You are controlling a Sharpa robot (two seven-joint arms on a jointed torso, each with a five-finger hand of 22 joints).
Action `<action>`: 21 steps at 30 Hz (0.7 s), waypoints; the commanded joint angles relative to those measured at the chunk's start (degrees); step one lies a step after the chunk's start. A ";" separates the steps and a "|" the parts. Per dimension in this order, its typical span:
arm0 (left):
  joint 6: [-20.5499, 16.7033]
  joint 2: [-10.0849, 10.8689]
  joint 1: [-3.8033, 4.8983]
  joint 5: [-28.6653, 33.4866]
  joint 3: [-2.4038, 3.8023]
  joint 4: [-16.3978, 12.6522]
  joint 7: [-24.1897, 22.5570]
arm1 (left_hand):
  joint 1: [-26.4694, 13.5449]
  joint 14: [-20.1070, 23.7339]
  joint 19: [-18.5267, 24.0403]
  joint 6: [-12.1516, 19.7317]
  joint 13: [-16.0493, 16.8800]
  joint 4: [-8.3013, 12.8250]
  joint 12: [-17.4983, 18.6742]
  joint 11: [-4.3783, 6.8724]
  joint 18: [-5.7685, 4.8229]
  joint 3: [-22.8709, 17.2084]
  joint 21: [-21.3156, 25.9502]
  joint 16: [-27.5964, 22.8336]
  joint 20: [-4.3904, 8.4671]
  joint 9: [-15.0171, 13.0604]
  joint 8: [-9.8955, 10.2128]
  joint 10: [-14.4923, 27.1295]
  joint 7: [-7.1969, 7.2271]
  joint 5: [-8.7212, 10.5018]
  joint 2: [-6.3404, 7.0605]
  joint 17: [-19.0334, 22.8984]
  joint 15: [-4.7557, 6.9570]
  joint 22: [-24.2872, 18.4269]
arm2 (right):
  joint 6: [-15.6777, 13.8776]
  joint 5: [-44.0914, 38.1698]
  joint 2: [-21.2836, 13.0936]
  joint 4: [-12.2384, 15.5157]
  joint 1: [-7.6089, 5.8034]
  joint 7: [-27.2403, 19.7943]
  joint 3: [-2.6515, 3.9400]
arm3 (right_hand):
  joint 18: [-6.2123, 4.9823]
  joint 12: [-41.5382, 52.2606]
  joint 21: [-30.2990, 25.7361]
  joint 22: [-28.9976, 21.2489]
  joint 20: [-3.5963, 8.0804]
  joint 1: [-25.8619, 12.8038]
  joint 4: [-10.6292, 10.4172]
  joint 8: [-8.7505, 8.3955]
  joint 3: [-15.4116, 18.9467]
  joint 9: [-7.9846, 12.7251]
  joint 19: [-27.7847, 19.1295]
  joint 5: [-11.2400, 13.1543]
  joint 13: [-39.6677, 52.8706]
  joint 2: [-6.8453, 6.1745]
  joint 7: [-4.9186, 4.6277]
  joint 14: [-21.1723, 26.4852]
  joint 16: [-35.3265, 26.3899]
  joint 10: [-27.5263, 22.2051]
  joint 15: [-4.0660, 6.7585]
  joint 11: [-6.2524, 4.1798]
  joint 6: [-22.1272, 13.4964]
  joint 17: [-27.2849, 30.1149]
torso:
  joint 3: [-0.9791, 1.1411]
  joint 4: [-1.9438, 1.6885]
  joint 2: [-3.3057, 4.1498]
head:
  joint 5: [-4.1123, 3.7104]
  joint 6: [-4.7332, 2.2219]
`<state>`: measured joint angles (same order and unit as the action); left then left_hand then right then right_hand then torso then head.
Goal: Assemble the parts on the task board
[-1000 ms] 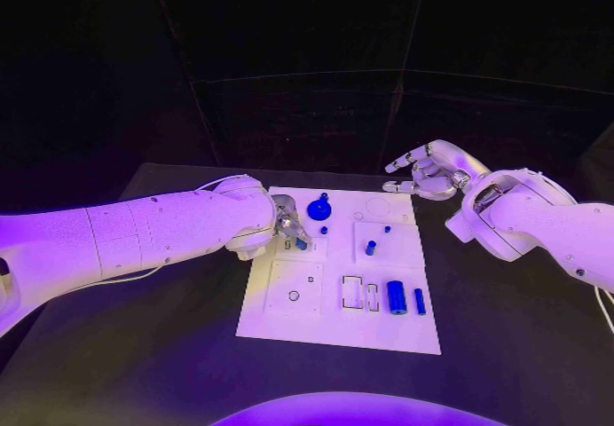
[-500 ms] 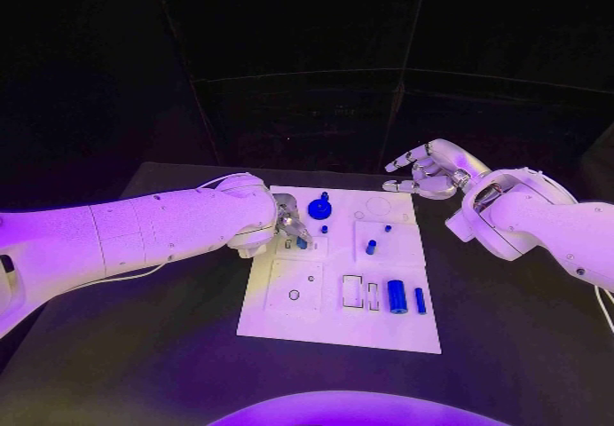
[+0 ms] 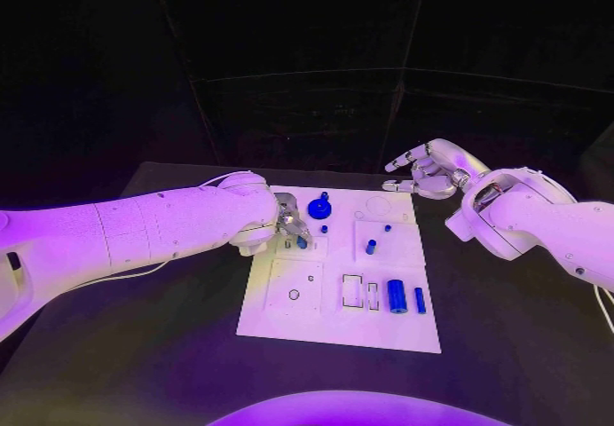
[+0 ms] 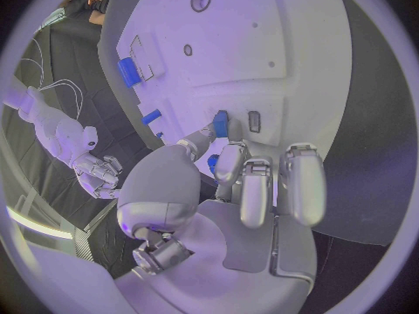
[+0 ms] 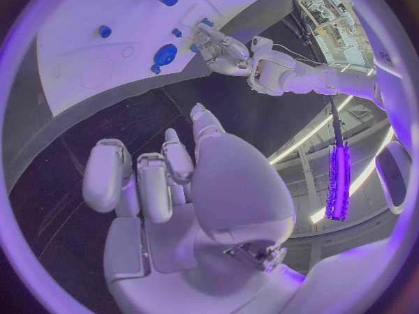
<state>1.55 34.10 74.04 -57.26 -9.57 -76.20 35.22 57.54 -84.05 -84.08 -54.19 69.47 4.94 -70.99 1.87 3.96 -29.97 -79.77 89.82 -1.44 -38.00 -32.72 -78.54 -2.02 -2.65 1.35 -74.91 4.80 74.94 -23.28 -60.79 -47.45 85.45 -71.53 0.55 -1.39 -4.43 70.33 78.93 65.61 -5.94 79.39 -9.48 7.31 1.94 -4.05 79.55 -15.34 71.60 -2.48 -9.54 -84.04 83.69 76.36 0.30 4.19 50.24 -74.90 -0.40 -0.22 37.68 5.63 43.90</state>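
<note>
Since a second ago, our left hand (image 3: 287,227) has slid a tiny bit toward the far side of the task board (image 3: 320,319), and the small blue block (image 4: 220,125) went along with it. Nothing else on the board has moved.

We hold that small blue block pinched at our left fingertips (image 4: 206,134), right at a slot on the left part of the board. In the left wrist view the block touches the white board next to a small dark slot (image 4: 254,121). The other fingers of this hand are curled in close together.

Our right hand (image 3: 429,173) hangs in the air by the far right corner of the board. It holds nothing, and its fingers are bent but apart.

On the board we see a round blue knob (image 3: 318,209) near the far edge, with a tiny blue peg (image 3: 323,230) just in front of it. Two more little blue pieces (image 3: 371,248) stand in the square to the right. Nearer to us, a blue cylinder (image 3: 397,297) lies on its side, and a thin blue bar (image 3: 420,301) lies just beside it. A white frame (image 3: 352,292) sits to their left.
</note>
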 commanded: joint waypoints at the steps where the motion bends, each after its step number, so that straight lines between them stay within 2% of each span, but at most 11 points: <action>1: 1.51 -0.29 -0.10 -0.14 -0.08 0.18 0.23 | -0.87 -5.95 -0.98 -0.76 0.13 -0.63 -0.24 0.26 -0.89 0.32 -0.28 0.18 0.48 -0.26 -0.50 -0.30 0.24 -0.33 0.18 -15.09 0.58 1.38 | 0.21 0.19 0.08 0.04 -0.11 -0.51 0.03 | -0.29 -0.32 -0.20 -0.09 0.27 0.13 -0.07 0.25 0.38 -0.04 -0.32 0.15 -0.15 0.18 0.21 -3.50 -0.41 -0.30 0.03 0.02 -0.30 -4.65 | -0.01 0.01 0.02 | -0.05 0.02; 7: 1.26 -0.66 -0.10 -0.14 -0.08 0.52 0.22 | -2.67 -5.95 -1.08 -1.14 0.28 -2.24 -0.46 0.42 -0.93 2.29 -0.37 0.18 0.66 -1.06 -1.23 -0.52 0.42 -0.32 0.65 -15.09 0.74 1.59 | 0.36 0.20 0.14 0.01 -0.11 -0.49 0.03 | -0.29 -0.32 -0.20 -0.09 0.27 0.13 -0.07 0.25 0.38 -0.04 -0.32 0.15 -0.15 0.18 0.21 -3.50 -0.41 -0.30 0.03 0.02 -0.30 -4.65 | -0.03 -0.01 -0.01 | -0.06 0.05; 21: 1.00 -1.02 -0.10 -0.14 -0.07 0.91 0.25 | -4.41 -5.95 -1.29 -1.20 0.47 -4.15 -0.75 0.60 -1.01 5.31 -0.54 0.18 0.86 -2.26 -2.19 -0.74 0.62 -0.32 1.06 -15.09 0.93 2.00 | 0.36 0.21 0.12 0.01 -0.11 -0.52 0.03 | -0.36 -0.57 -0.40 -0.47 0.27 -0.06 -0.41 0.36 0.77 -0.02 -0.48 0.43 -0.39 0.19 0.20 -3.44 -0.61 -0.50 0.02 0.03 -0.38 -4.40 | -0.02 0.00 -0.04 | -0.20 -0.02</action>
<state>2.21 33.22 73.91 -57.36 -9.68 -75.25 35.41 53.56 -84.05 -84.08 -55.30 69.88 0.69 -71.49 2.27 3.96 -24.87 -79.99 89.82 -1.03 -40.23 -34.63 -78.92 -1.31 -2.69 2.50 -74.91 5.22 74.93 -23.13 -60.72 -47.34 85.40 -71.53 0.51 -1.39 -4.43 70.04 78.71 65.20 -5.74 79.39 -9.85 7.31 2.31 -4.05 79.35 -15.14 71.28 -2.48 -9.54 -84.04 83.34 76.35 0.30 4.19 50.24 -74.94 -0.42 -0.19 37.68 5.45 43.92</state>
